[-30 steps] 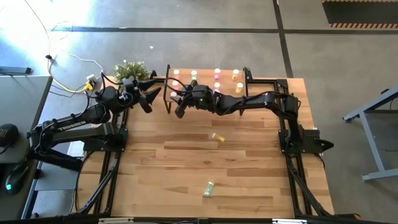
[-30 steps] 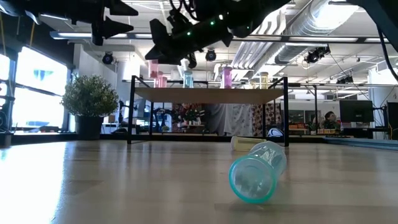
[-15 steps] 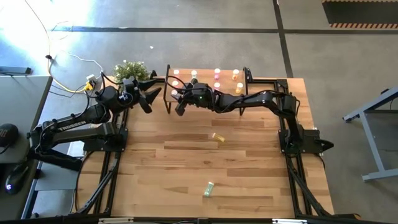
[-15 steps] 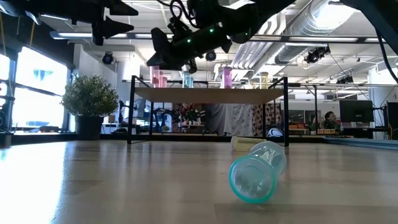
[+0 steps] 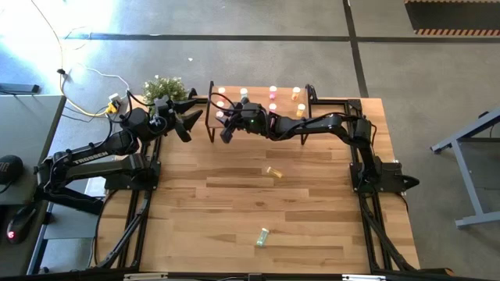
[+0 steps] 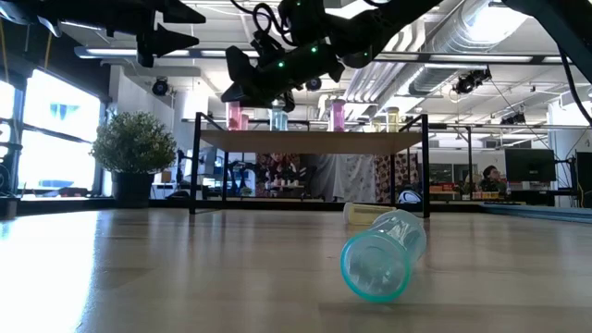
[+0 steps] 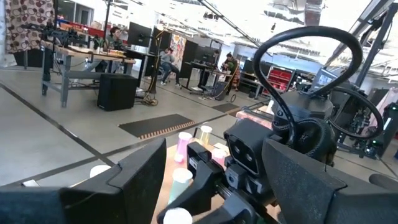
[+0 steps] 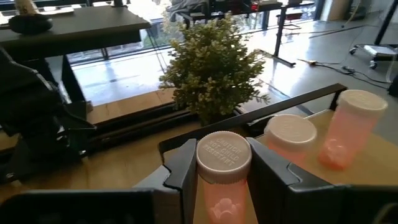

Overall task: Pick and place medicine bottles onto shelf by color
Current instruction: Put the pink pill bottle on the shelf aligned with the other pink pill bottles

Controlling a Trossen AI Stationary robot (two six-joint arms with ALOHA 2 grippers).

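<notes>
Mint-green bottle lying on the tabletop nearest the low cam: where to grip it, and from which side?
Grip the mint-green bottle across the middle of its barrel, coming straight down from above. It lies on its side on the tabletop with clear wood all round. Set the fingers across its long axis, since along it they would likely slip or roll it.

Overhead looks straight down, low camera level across the table; both share the shelf (image 5: 262, 97).
</notes>
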